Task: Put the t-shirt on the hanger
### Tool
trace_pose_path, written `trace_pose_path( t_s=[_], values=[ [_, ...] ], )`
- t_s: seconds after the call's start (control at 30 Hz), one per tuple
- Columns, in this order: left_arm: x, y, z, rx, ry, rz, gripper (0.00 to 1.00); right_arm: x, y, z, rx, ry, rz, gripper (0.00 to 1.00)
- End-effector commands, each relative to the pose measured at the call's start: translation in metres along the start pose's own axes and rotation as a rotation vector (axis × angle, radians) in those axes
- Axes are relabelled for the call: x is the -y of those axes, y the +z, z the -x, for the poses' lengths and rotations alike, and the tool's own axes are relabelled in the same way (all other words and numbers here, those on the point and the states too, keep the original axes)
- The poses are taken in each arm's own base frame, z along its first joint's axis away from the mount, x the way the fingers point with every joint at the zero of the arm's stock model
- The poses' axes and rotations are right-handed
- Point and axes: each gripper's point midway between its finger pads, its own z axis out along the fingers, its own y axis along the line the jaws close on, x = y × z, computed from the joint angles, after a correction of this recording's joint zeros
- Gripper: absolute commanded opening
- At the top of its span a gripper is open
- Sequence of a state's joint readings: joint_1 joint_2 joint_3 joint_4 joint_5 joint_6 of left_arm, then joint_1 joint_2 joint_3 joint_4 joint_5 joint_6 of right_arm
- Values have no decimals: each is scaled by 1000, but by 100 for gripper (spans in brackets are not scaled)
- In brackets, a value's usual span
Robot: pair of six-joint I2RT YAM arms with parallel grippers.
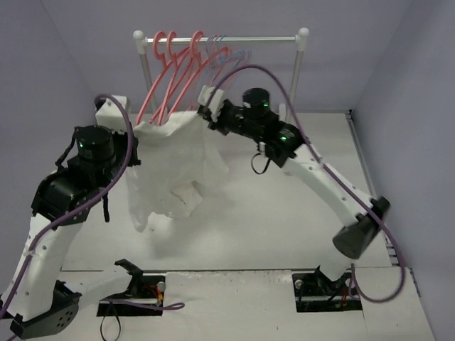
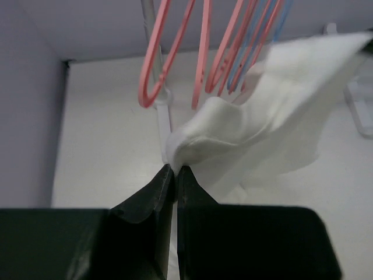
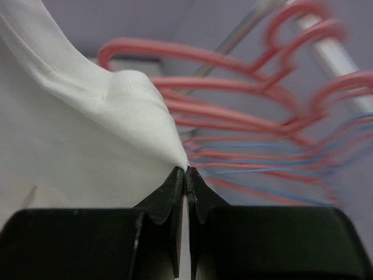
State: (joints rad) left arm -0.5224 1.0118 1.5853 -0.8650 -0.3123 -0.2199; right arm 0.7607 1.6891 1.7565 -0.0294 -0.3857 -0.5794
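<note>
While left fingers [image 2: 154, 198] and right fingers [image 3: 169, 198] clamp t-shirt [image 1: 178, 160] top edge — long axis vertical.

claw [image 2: 175, 171] gripping t-shirt [image 2: 274, 116], pink hangers [image 2: 203, 41] seemingly behind

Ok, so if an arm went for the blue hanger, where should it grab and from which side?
Probably low on a sloping arm of the hanger, from the right: its hook sits on the rail and the pink hangers crowd its left. The left fingers and right fingers are shut on the t-shirt, so one must let go first.
</note>
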Motion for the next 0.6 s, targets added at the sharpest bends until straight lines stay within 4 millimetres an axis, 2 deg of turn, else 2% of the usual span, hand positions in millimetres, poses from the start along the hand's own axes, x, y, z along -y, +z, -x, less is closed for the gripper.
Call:
trace_pose_path(
  t_s=[0.0, 0.07, 0.1, 0.17, 0.2, 0.23, 0.27, 0.3, 0.33, 0.37, 0.4, 0.43, 0.47, 0.5, 0.53, 0.57],
  values=[
    [0, 3, 101, 201, 171, 24, 0, 83, -91, 115, 181, -215, -333, 0],
    [9, -3, 144, 290, 189, -10, 0, 90, -110, 129, 193, -235, -378, 0],
    [14, -4, 156, 317, 194, -28, 0, 89, -115, 131, 197, -229, -382, 0],
    [25, -4, 163, 339, 208, -84, 0, 78, -127, 125, 193, -200, -372, 0],
    [29, 0, 157, 329, 214, -103, 0, 72, -128, 117, 181, -174, -362, 0],
    [35, 12, 139, 286, 229, -126, 0, 63, -127, 104, 160, -146, -347, 0],
    [41, 19, 126, 261, 233, -147, 0, 48, -123, 79, 115, -112, -316, 0],
    [44, 25, 112, 240, 231, -164, 0, 43, -125, 72, 106, -88, -312, 0],
    [50, 27, 101, 236, 212, -196, 0, 31, -123, 52, 71, -41, -296, 0],
    [57, 27, 90, 240, 186, -234, 0, 13, -119, 21, 13, 19, -269, 0],
    [63, 37, 54, 175, 186, -271, 0, -10, -111, -22, -71, 65, -230, 0],
    [69, 43, 38, 155, 154, -293, 0, -23, -112, -39, -102, 118, -221, 0],
    [74, 52, 11, 109, 130, -306, 0, -40, -113, -66, -152, 173, -204, 0],
    [79, 63, -28, 35, 120, -315, 0, -57, -114, -92, -201, 228, -193, 0],
    [84, 70, -56, -19, 104, -323, 0, -67, -117, -104, -216, 283, -199, 0],
    [83, 71, -64, -21, 73, -301, 0, -84, -122, -130, -267, 315, -186, 0]
  ],
)
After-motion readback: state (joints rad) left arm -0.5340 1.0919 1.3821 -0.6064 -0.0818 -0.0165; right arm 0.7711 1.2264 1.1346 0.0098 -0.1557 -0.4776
